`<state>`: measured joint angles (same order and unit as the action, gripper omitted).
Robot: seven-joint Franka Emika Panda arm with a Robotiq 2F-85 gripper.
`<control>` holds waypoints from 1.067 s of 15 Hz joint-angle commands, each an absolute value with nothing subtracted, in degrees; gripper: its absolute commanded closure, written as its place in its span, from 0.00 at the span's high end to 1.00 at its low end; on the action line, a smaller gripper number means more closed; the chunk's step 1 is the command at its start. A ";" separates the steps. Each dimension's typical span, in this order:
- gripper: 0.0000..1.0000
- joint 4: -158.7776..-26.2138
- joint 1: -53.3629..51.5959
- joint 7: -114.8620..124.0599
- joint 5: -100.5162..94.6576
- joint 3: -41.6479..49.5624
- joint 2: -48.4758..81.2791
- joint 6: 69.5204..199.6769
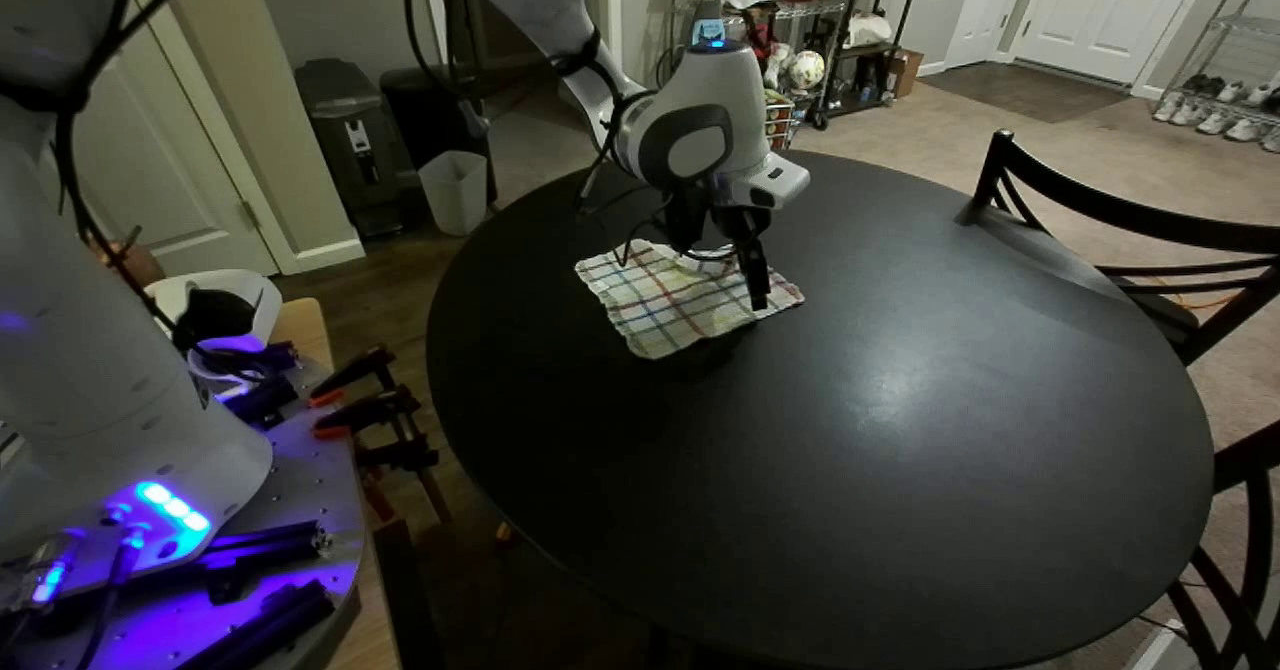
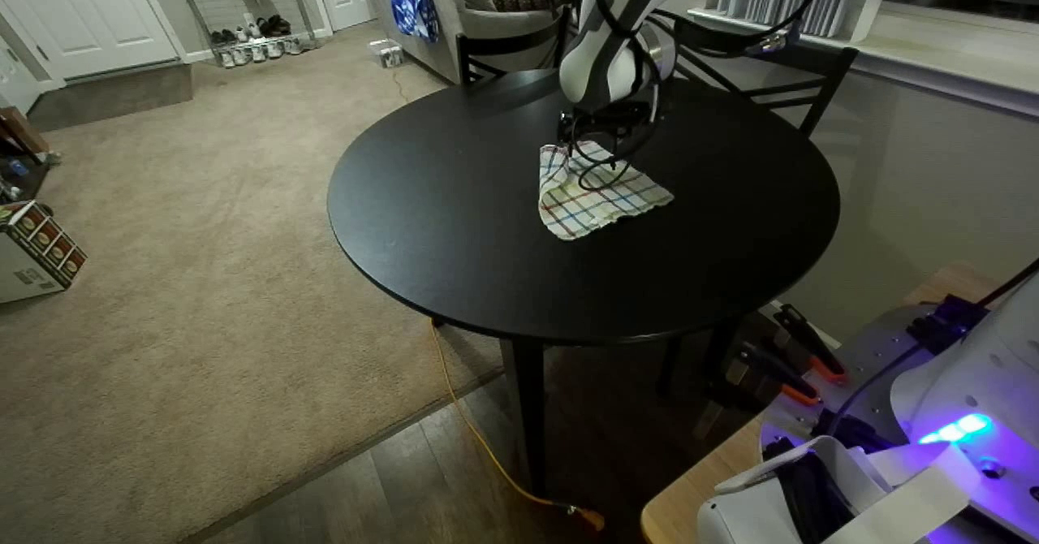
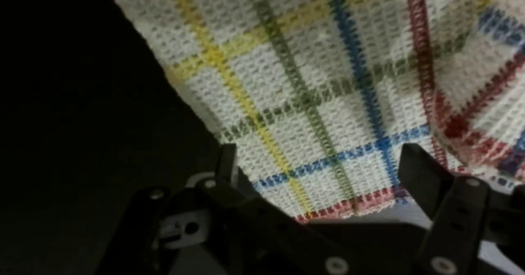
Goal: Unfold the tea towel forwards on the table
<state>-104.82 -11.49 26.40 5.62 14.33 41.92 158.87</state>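
The tea towel [image 1: 655, 295] is white with red, blue, green and yellow checked lines. It lies on the round black table [image 1: 850, 470], mostly spread, and also shows in an exterior view [image 2: 578, 209]. In the wrist view the towel [image 3: 287, 90] fills the upper middle, and a part at the right is folded or bunched over it. My gripper [image 3: 319, 147] is open, its two fingers apart with the towel's surface between and beyond them and nothing clamped. In an exterior view the gripper [image 1: 728, 268] points down over the towel; whether the fingertips touch it is unclear.
Dark chairs stand at the table's edge [image 1: 1130, 210], also seen behind it [image 2: 755, 77]. Clamps [image 1: 370, 405] sit on the robot's base stand beside the table. A loose black cable [image 2: 605, 174] hangs from the wrist over the towel.
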 commanded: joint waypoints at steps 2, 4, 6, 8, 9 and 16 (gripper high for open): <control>1.00 -106.93 -12.13 26.59 3.41 13.93 40.08 156.87; 1.00 -107.60 -13.60 28.15 2.78 15.02 39.60 155.77; 1.00 -108.21 -14.25 28.20 2.37 15.19 39.05 155.91; 1.00 -108.53 -14.51 28.00 2.16 14.97 38.73 156.05; 1.00 -108.64 -14.74 28.07 2.11 14.93 38.64 156.09; 1.00 -109.22 -15.91 27.34 2.42 12.85 37.51 155.81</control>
<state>-106.37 -15.43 26.40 3.90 13.82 40.58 157.06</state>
